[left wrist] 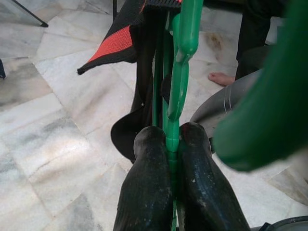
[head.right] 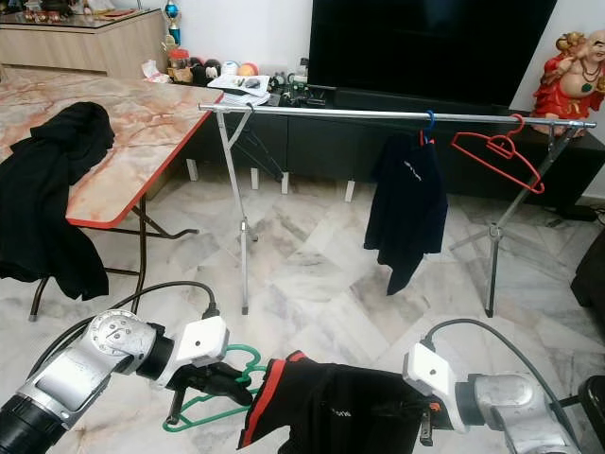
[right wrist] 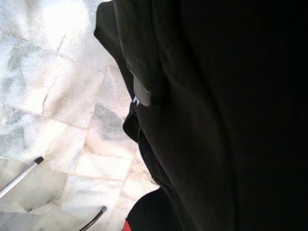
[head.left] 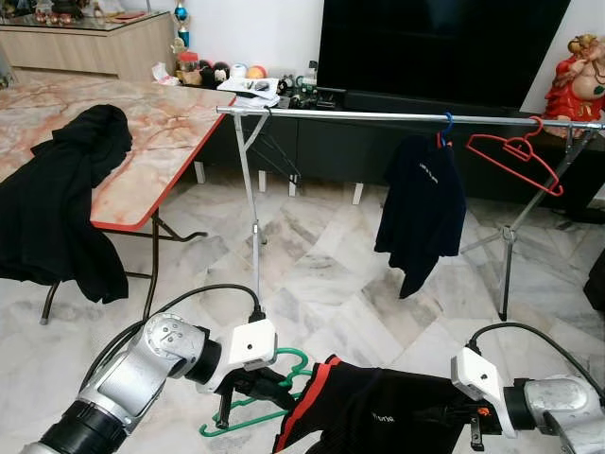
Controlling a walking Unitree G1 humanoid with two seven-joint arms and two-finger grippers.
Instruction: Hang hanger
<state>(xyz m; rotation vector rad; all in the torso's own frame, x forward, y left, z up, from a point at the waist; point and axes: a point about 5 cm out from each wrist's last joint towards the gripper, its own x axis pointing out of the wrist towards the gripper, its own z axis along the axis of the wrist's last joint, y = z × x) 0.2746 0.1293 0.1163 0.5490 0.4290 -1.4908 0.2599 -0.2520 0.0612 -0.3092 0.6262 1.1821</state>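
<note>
Hangers: three (green [head.left: 248, 409] in left gripper [head.left: 248, 390])

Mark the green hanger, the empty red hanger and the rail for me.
green hanger [left wrist: 178, 91], left wrist view, on its neck above the claw.
red hanger [head.left: 518, 150], left eye view, on its shoulder bar.
rail [head.left: 378, 115], left eye view, mid-span of the metal bar.
</note>
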